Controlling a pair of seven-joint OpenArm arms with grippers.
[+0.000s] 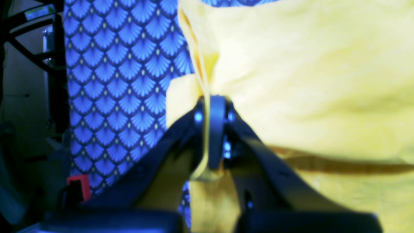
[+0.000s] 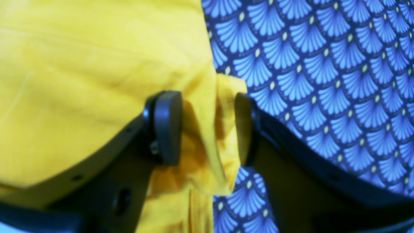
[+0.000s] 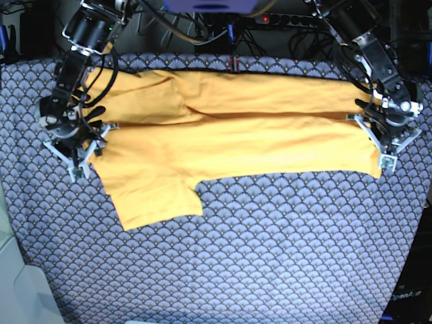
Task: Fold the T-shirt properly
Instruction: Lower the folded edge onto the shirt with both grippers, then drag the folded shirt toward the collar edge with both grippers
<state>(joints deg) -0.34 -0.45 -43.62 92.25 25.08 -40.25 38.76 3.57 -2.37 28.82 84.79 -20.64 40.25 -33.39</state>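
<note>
The yellow-orange T-shirt lies spread sideways across the table, with its far long edge folded over and one sleeve pointing to the front. My left gripper is at the shirt's right end. In the left wrist view it is shut on a thin edge of the T-shirt. My right gripper is at the shirt's left end. In the right wrist view it stands open, jaws apart around a fold of the T-shirt edge.
The blue-grey scallop-patterned cloth covers the whole table. Cables and a power strip run along the back. A white surface shows beyond the front left corner. A dark frame stands past the cloth's edge.
</note>
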